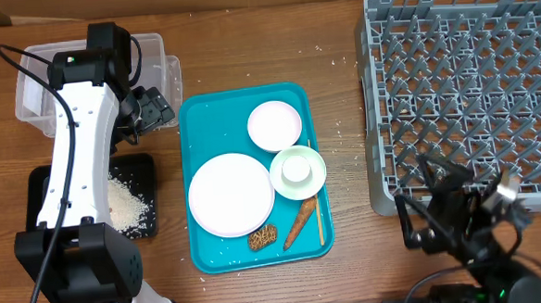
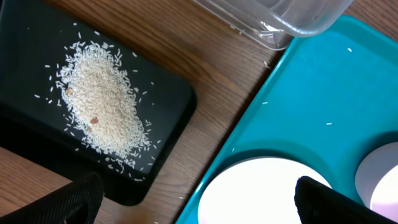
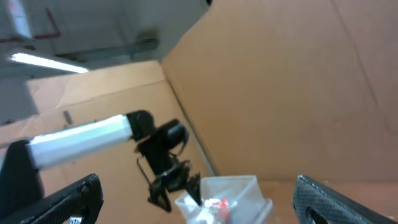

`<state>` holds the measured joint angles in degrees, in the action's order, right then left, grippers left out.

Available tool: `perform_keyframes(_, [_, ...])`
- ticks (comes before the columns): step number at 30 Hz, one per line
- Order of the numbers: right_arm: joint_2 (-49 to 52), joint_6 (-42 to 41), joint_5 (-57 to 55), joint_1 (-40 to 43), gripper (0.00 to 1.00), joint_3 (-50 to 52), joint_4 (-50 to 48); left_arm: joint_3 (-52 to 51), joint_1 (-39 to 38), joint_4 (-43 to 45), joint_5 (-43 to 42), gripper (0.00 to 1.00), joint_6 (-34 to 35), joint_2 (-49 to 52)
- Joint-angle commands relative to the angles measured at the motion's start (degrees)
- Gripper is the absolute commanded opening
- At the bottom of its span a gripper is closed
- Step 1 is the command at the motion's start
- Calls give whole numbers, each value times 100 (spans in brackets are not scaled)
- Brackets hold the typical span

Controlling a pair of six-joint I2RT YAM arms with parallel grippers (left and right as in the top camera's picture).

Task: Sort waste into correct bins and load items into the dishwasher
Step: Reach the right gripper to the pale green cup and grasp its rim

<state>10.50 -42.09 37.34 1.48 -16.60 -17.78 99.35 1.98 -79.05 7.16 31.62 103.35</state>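
Observation:
White rice (image 2: 99, 106) lies heaped on the black tray (image 1: 45, 186). The clear tub (image 1: 159, 55) stands behind it and holds a red-and-white wrapper (image 3: 214, 203). On the teal tray (image 1: 195, 118) are a large white plate (image 1: 231, 193), a smaller plate (image 1: 275, 125), a cup in a pale bowl (image 1: 297, 170), a carrot piece (image 1: 298, 224) and a brown lump (image 1: 262, 236). My left gripper (image 1: 152, 109) hangs open and empty between tub and teal tray; its fingers (image 2: 81, 199) are high above the table, just left of the teal tray's edge. My right gripper (image 1: 409, 223) is open and empty, in front of the grey dish rack (image 1: 467, 95).
A thin wooden stick (image 1: 317, 214) lies beside the carrot piece. Stray rice grains dot the table around the teal tray. The right wrist view looks across at the left arm (image 3: 93, 140) and cardboard walls behind it.

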Motion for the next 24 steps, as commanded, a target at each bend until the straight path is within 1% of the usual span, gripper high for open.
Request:
perform_keyframes(1, [1121, 1025, 417, 15, 100, -1126, 866, -35, -11, 2, 74, 100, 98, -28])
perform_keyframes(5, [2577, 1676, 1290, -26, 100, -2365, 2140, -35, -11, 2, 74, 100, 98, -28])
perform_keyframes(7, [3237, 2105, 1373, -190, 100, -2990, 2896, -35, -11, 2, 74, 100, 98, -28])
perform_keyframes(9, [3836, 2699, 1261, -476, 100, -3576, 3683, -35, -11, 2, 74, 100, 98, -28])
perform_keyframes(11, [4446, 3169, 623, -903, 100, -4179, 4612, -35, -11, 2, 74, 100, 98, -28])
perform_keyframes(13, [5066, 3484, -365, -1440, 100, -4784, 5543, -35, -11, 2, 74, 100, 98, -28])
perform_keyframes(16, [5980, 3526, -2052, -2371, 100, -5580, 6601, -35, -11, 0, 74, 100, 98, -28])
perform_keyframes(18, [6509, 3460, -2927, -2942, 100, -5960, 6977, -35, -11, 2, 74, 100, 98, -28])
perform_keyframes(20, [6972, 3460, -3467, -3401, 100, -6166, 7095, -35, -11, 2, 74, 100, 98, -28])
perform_keyframes(21, [7265, 3460, -3676, -3639, 100, -6220, 7095, -35, -11, 2, 74, 100, 98, -28])
perform_keyframes(24, [7807, 3462, -3755, -3836, 100, -6223, 7055, -35, -11, 2, 74, 100, 98, -28])
